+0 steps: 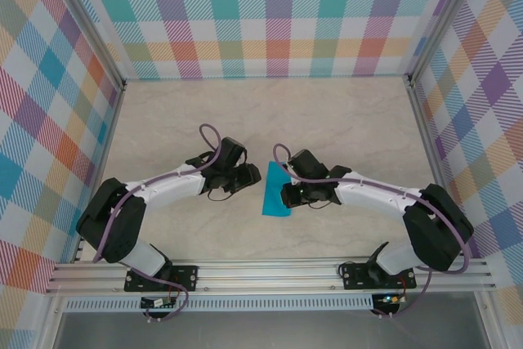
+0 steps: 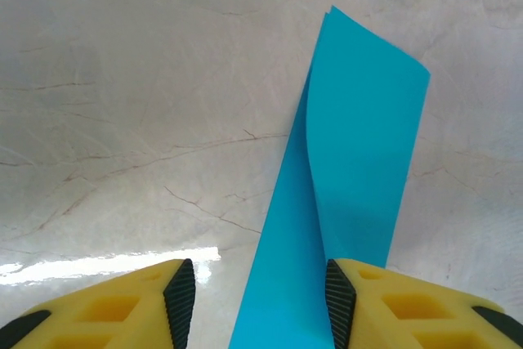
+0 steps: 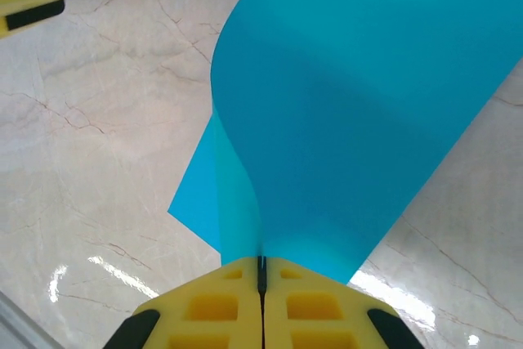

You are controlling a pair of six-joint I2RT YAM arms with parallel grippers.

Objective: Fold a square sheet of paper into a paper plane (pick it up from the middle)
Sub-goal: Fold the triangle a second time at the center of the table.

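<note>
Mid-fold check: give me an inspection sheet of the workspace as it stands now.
Surface: pale marbled tabletop, glossy, with glare patches.
Job's things: thin teal-blue paper sheet, doubled over, upper layer bowed up, not pressed flat.
Clutter: nothing seen.
Hands: right hand shut on the sheet; left hand part open, left of the sheet.
Cables: purple cables loop off both arms, off the paper.
Surroundings: plaid walls on three sides; aluminium rail at the near edge.
</note>
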